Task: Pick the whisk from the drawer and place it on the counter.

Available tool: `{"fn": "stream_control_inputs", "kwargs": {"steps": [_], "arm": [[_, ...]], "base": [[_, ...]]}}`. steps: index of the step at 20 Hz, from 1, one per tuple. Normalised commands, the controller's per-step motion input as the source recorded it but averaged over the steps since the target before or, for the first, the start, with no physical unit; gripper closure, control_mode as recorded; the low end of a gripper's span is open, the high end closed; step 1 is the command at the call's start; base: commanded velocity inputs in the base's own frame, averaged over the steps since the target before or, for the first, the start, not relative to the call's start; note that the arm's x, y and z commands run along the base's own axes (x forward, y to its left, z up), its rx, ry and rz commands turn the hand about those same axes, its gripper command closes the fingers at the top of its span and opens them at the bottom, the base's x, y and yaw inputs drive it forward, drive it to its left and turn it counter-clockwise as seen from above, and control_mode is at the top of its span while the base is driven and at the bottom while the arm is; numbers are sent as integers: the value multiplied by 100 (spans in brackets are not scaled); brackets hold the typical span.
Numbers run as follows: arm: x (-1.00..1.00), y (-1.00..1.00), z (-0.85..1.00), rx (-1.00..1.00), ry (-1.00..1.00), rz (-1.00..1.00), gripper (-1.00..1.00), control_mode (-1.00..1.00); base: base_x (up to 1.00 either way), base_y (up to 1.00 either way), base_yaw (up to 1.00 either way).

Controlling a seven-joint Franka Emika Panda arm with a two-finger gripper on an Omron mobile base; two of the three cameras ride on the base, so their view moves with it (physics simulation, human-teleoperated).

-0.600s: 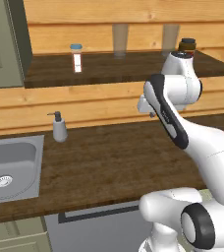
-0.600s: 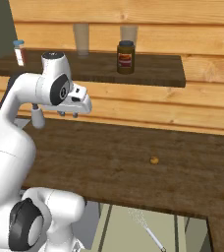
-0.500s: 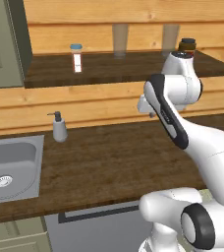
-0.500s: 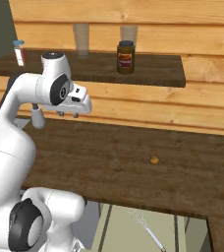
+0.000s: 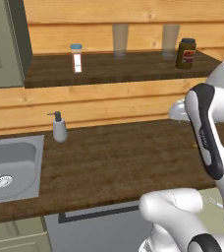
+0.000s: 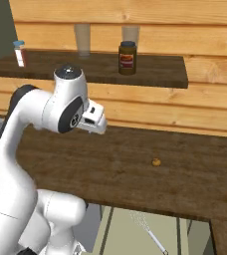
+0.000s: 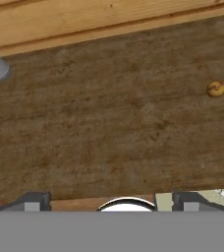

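The gripper [image 7: 109,202] hangs above the long dark brown wood-grain bench [image 6: 135,169], looking down past its front edge; its two dark finger tips stand wide apart and hold nothing. In the right base view the hand [image 6: 93,119] sits high over the bench, near the back wall.

The small thin silver wire whisk [image 6: 148,231] lies in the pale sage grey-green drawer [image 6: 120,234], which is pulled open below the bench's front edge, toward the bench's right end. Whisk loops point toward the bench, slim handle toward the drawer front. A sliver of the handle also shows at the lower right of the hand view.

Progress, as I judge it: early. Drawer is open, whisk untouched, nothing placed. Left to do: descend into the drawer, grasp, lift, set down on the bench.

A small round tan object [image 6: 156,162] rests on the bench near its middle. A grey soap dispenser [image 5: 59,128] stands by the steel sink [image 5: 11,167] at the left end.

Against the earlier frames: the arm sits lower and further right in both base views, and the hand has come forward from the wall.
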Motion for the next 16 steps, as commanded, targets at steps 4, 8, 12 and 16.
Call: {"fn": "stream_control_inputs", "kwargs": {"steps": [4,8,12,16], "arm": [[-100,-100,-25,20,-20,-23,-100,-100],[-100,-96,-49,29,-14,-19,-100,-100],[-90,-51,-35,17,7,-31,-100,-100],[-37,-5,-20,22,25,-34,-100,-100]], "base": [[0,0,0],[0,0,0],[0,0,0],[0,0,0]]}}
